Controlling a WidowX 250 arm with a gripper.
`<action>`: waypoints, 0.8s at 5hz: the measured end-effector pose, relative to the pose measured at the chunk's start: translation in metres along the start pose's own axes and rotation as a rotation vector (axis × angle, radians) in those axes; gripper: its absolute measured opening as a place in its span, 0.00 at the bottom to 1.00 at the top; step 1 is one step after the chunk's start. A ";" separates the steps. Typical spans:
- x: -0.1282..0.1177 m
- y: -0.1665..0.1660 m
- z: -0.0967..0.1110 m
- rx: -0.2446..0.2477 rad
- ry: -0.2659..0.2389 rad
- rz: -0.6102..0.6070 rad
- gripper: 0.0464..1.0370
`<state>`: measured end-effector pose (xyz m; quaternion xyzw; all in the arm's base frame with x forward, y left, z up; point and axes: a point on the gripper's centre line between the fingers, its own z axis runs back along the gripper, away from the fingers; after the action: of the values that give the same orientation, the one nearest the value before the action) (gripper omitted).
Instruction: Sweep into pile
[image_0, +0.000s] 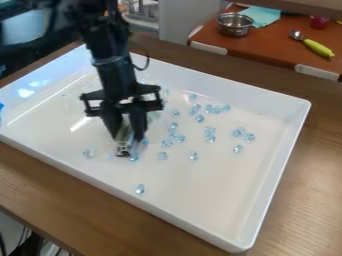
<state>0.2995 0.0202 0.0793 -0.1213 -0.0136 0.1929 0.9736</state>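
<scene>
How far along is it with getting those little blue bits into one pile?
Early on, it seems: some beads sit in small clusters, but no single pile shows. The claw is low in the tray among them. Left: gathering the scattered ones, including a lone bead by the near wall.

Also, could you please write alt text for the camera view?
A black robot gripper hangs low in a white tray of scattered pale-blue beads, on a wooden table; behind, a metal pot stands on a reddish-brown counter.
</scene>
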 end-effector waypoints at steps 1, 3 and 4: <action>0.007 -0.024 -0.006 -0.008 0.015 0.038 0.34; 0.013 -0.070 -0.018 -0.027 0.005 0.041 0.34; 0.009 -0.090 -0.022 -0.040 0.008 0.044 0.34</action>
<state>0.3425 -0.0620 0.0792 -0.1418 -0.0107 0.2134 0.9666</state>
